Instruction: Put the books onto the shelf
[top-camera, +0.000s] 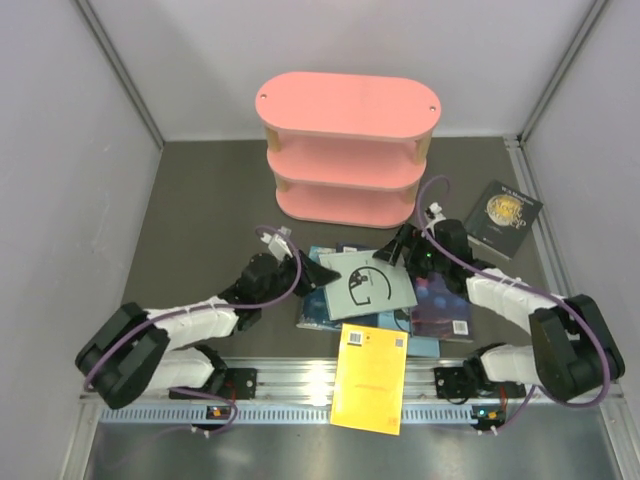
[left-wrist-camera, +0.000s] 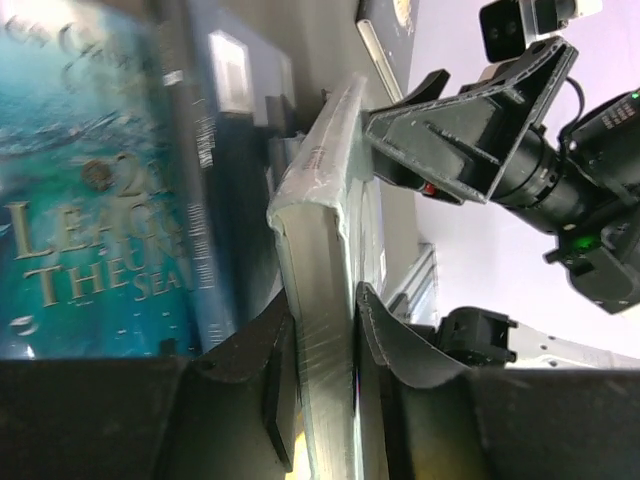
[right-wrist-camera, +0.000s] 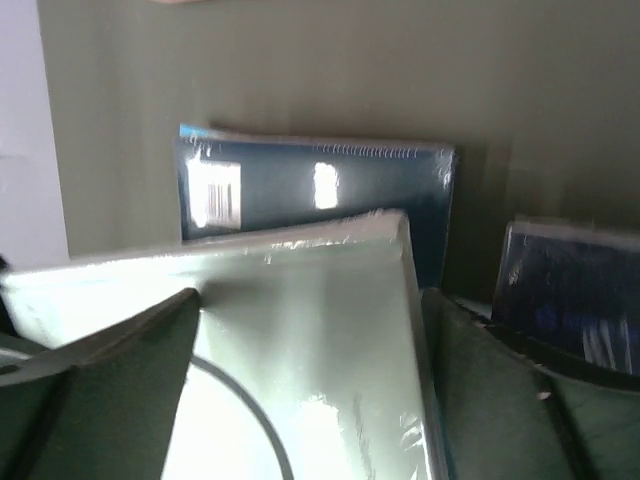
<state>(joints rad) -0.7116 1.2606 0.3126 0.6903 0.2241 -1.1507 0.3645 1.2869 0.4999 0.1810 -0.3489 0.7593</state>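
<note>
Pickup step: left gripper (left-wrist-camera: 325, 305) pinches the pale grey-green paperback (left-wrist-camera: 318, 215) by its edge; right gripper (right-wrist-camera: 310, 300) straddles it, spread. Next move likely calls for a lift toward the pink three-tier shelf (top-camera: 345, 110).

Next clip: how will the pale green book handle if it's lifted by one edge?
It will probably stay flat and stiff: the pale green book looks thick, though the left gripper pinches only one edge. Its glossy wrap may slip between the fingers.
</note>
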